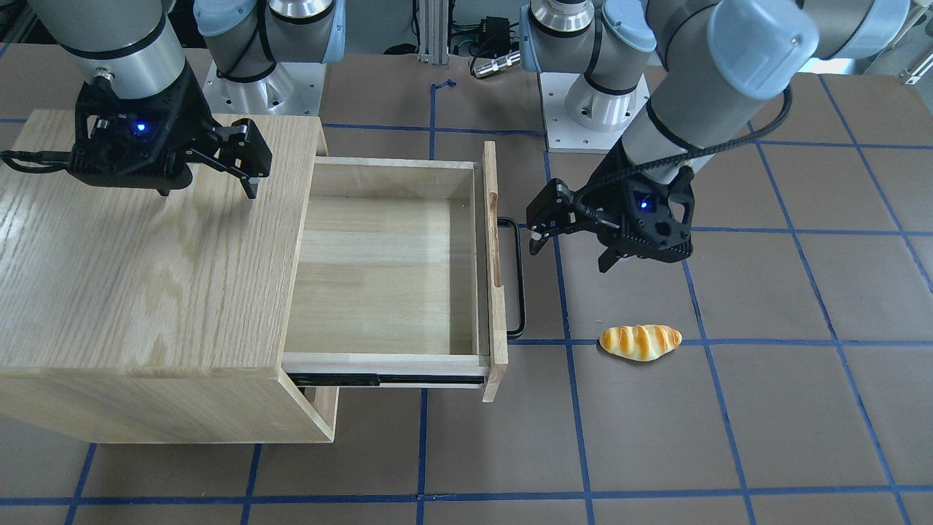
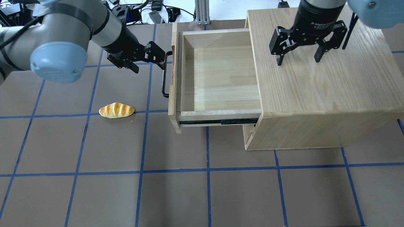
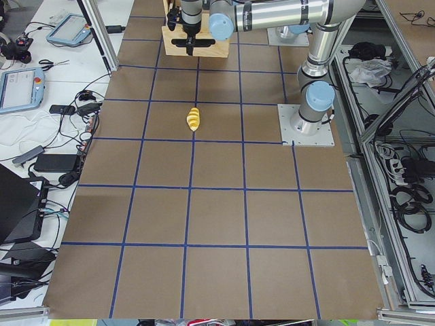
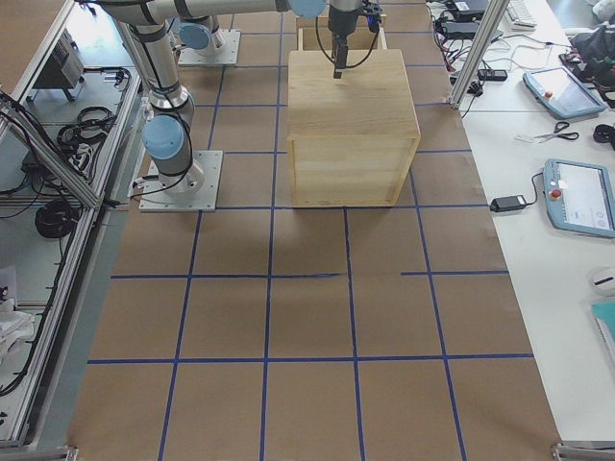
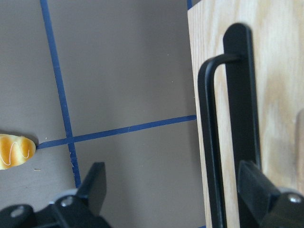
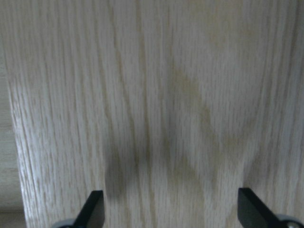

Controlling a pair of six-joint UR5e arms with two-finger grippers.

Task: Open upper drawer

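Observation:
The upper drawer (image 1: 393, 270) stands pulled far out of the oak cabinet (image 1: 146, 277), its pale plank inside bare; it also shows in the overhead view (image 2: 217, 75). Its black bar handle (image 1: 519, 277) runs along the front panel (image 5: 280, 95). My left gripper (image 1: 570, 251) is open beside one end of the handle (image 2: 164, 75) and holds nothing. In the left wrist view the handle rod (image 5: 209, 142) lies between the open fingers (image 5: 95, 185). My right gripper (image 2: 298, 61) is open and empty, just above the cabinet top (image 6: 156, 95).
A striped bread roll (image 1: 640, 342) lies on the brown table near a blue tape line, outward from the drawer front; it also shows in the overhead view (image 2: 116, 110). The right arm's base stands behind the cabinet.

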